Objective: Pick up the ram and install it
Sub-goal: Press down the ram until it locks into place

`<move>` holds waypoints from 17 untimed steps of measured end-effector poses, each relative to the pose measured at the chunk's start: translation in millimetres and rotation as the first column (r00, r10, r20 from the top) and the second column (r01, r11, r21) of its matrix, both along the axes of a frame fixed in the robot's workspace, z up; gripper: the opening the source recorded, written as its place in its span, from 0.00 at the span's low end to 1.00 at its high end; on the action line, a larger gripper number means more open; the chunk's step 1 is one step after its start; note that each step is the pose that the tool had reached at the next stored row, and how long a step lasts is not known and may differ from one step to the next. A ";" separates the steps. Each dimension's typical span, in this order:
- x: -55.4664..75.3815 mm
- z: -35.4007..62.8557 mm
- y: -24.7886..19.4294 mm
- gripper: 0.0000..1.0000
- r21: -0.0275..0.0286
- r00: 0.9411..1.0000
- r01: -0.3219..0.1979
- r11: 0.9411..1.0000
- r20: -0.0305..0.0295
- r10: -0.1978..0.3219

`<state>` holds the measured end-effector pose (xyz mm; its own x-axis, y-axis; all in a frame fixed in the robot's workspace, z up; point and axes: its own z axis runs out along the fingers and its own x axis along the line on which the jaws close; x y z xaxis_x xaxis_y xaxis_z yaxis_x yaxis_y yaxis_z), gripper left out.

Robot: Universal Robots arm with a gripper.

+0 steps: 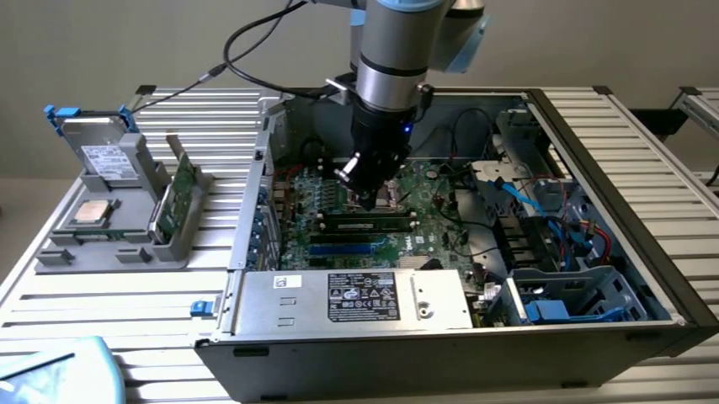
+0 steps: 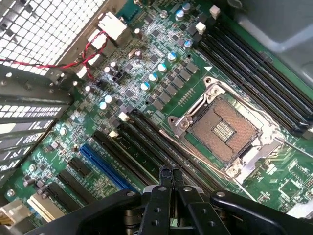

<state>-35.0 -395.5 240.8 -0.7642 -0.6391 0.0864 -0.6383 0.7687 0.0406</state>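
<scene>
The hand (image 1: 366, 199) hangs inside the open case (image 1: 629, 160), low over the motherboard (image 1: 433, 181). In the wrist view the hand (image 2: 170, 177) has its two fingers (image 2: 165, 182) pressed together, tips meeting, with nothing between them. Just below the fingertips run the long dark memory slots (image 2: 146, 147); beyond them sits the open CPU socket (image 2: 221, 129), and a second bank of slots (image 2: 254, 83) lies on the socket's far side. A blue slot (image 2: 105, 169) lies beside the near bank.

In the exterior view the ram (image 1: 365, 225) lies seated in a slot on the motherboard directly under the hand, close beneath the fingertips; whether they touch it cannot be told. The power supply (image 1: 354, 299) sits nearer the camera than the hand. Well off to the hand's side, outside the case, a grey rack (image 1: 101, 244) on the counter (image 1: 135, 303) holds a green card (image 1: 174, 198) standing on edge, a CPU (image 1: 93, 213) and a drive (image 1: 103, 156).
</scene>
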 end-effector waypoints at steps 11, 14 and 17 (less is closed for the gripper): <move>0.0 0.0 0.0 0.11 0.001 0.988 0.156 0.988 0.011 -0.156; 0.0 0.0 0.0 0.11 0.002 0.980 0.199 0.980 0.014 -0.199; 0.0 0.0 0.0 0.11 0.002 0.970 0.241 0.971 0.018 -0.241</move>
<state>-35.0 -395.5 240.8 -0.8970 -0.4362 0.0715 -0.4351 0.8999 0.0311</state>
